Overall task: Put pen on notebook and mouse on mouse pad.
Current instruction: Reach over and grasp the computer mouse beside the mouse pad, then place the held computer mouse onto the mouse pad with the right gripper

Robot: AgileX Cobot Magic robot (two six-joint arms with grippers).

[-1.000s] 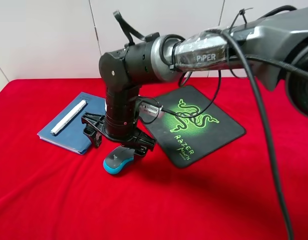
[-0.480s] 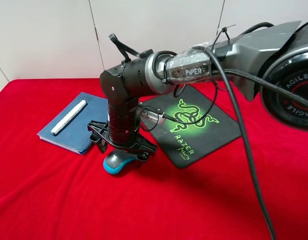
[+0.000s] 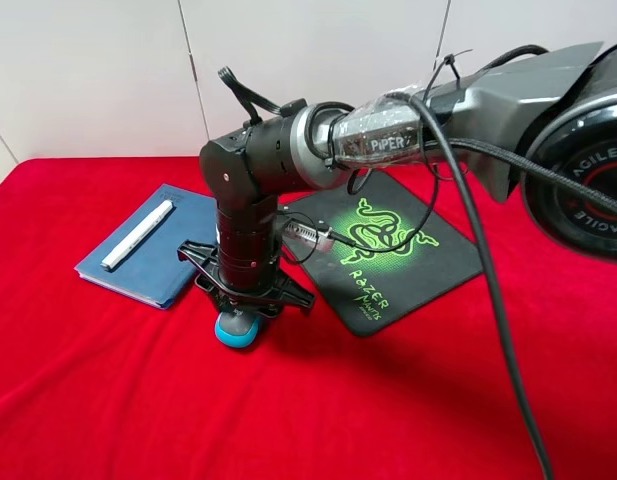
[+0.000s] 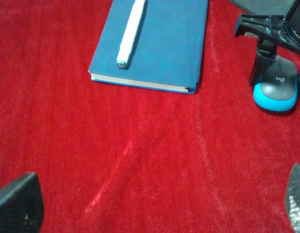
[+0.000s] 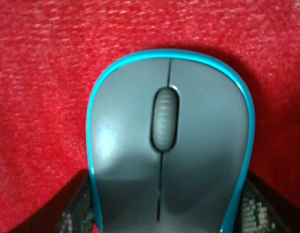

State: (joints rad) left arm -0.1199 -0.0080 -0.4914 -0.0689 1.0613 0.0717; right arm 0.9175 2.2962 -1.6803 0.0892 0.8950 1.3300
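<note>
The grey and teal mouse (image 3: 236,330) lies on the red cloth, just left of the black mouse pad (image 3: 458,255) and off its mat. My right gripper (image 3: 243,300) stands straight down over it and is shut on its sides. In the right wrist view the mouse (image 5: 169,145) fills the frame, with a black finger (image 5: 74,208) at each flank. The white pen (image 3: 138,234) rests on the blue notebook (image 3: 163,255). In the left wrist view my left gripper (image 4: 154,206) hangs open over bare cloth, short of the notebook (image 4: 164,43), pen (image 4: 132,31) and mouse (image 4: 276,87).
A red cloth (image 3: 108,400) covers the whole table. The right arm (image 3: 408,120) reaches across from the right, above the mouse pad, with its cables hanging in front. A white wall stands behind the table's far edge.
The right gripper has come down over the mouse and its fingers have closed onto the mouse's sides. Pen, notebook and mouse pad have not moved.
</note>
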